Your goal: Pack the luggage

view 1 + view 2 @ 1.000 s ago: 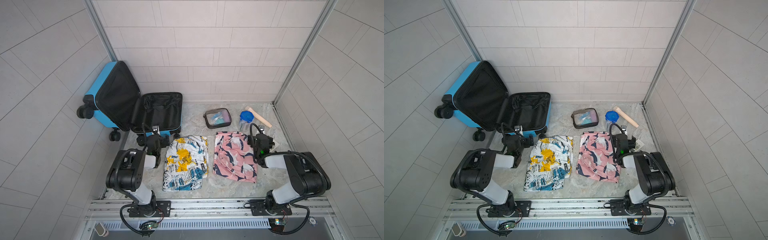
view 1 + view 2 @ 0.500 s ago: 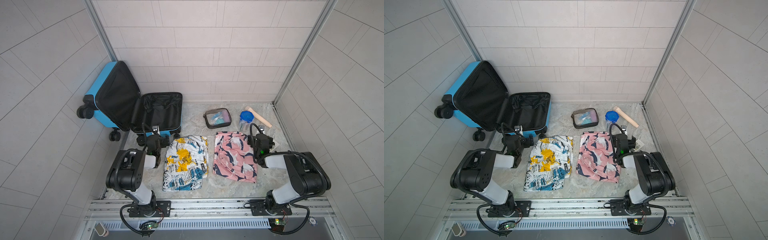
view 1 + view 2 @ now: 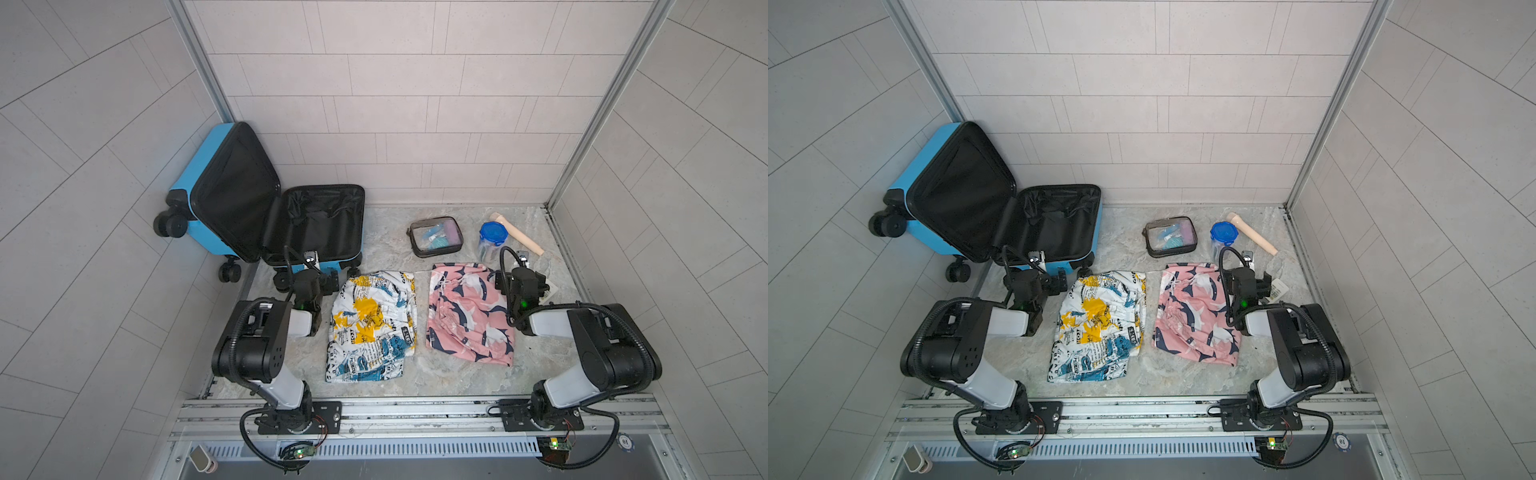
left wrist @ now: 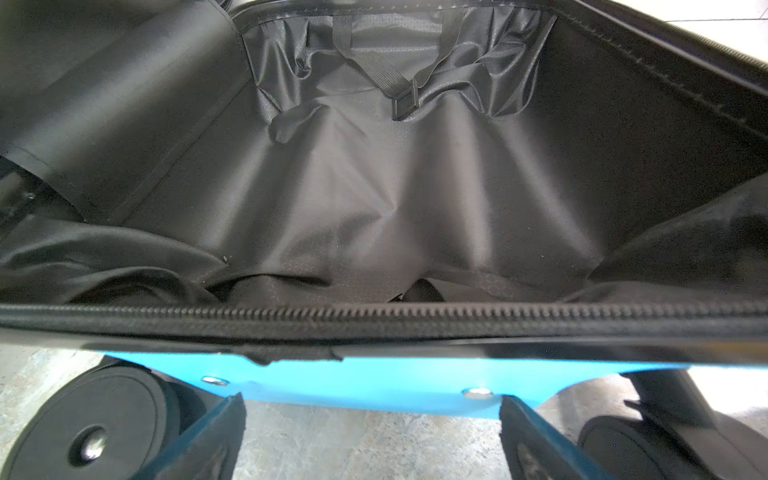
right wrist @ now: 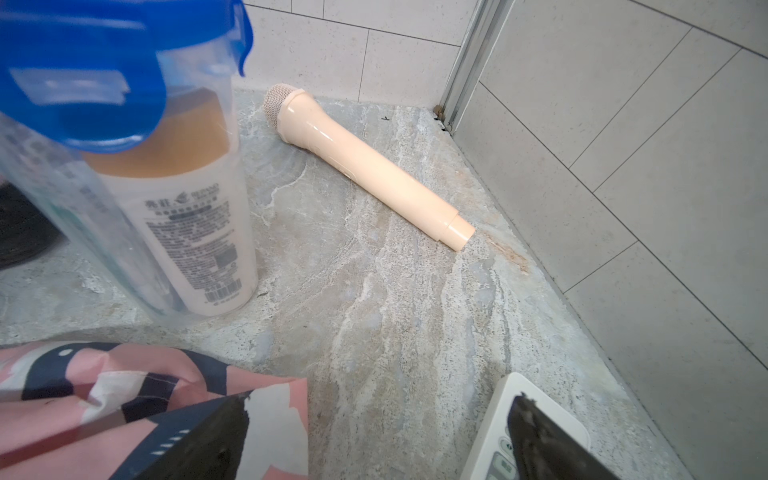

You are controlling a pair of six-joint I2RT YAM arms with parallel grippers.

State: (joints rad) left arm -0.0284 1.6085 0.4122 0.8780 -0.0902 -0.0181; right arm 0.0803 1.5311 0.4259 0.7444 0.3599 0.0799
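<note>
luggage (image 3: pixel 320 232) splayed open, empty, for loading; left gripper (image 4: pixel 372 419) just beside, right gripper (image 5: pixel 378 411) well apart; both spread wide, nothing held.

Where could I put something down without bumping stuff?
Bare stone lies between the open luggage and the clear pouch, and along the front edge, past the yellow-print garment and pink shorts. The luggage is empty too. It is crowded around the blue-lidded jar and microphone.

One luggage (image 3: pixel 257 208), two garments (yellow-blue print (image 3: pixel 374 324), pink print (image 3: pixel 469 316)), one pouch (image 3: pixel 436 237), one jar (image 3: pixel 491 233), one microphone (image 3: pixel 517 235), one remote (image 5: pixel 490 417).
</note>
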